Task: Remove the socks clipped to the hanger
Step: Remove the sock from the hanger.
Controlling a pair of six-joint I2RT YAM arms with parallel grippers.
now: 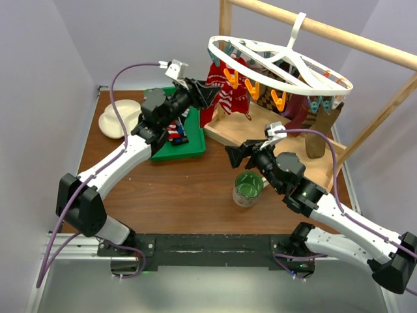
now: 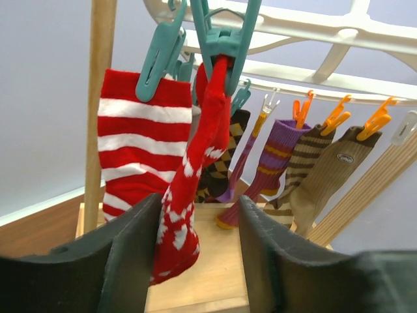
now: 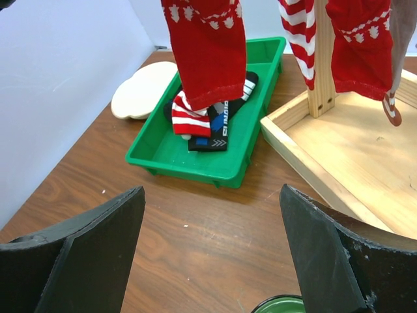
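The white oval hanger [image 1: 287,59] hangs from a wooden pole and has several socks clipped along its rim. In the left wrist view a red sock with white flecks [image 2: 195,182] hangs from a teal clip [image 2: 225,39]. My left gripper [image 2: 199,235] straddles its lower end with jaws apart. The sock brushes the left finger, and a gap shows at the right one. Beside it hang a red-and-white striped sock [image 2: 133,150], a purple sock [image 2: 273,156] and brown ones [image 2: 306,163]. My right gripper [image 3: 212,241] stands open over bare table, holding nothing.
A green tray [image 3: 195,163] holds loose socks [image 3: 208,120], with a cream plate [image 1: 120,117] to its left. The wooden frame's base tray [image 3: 352,156] sits under the hanger. A green cup [image 1: 248,188] stands just below my right gripper [image 1: 233,155].
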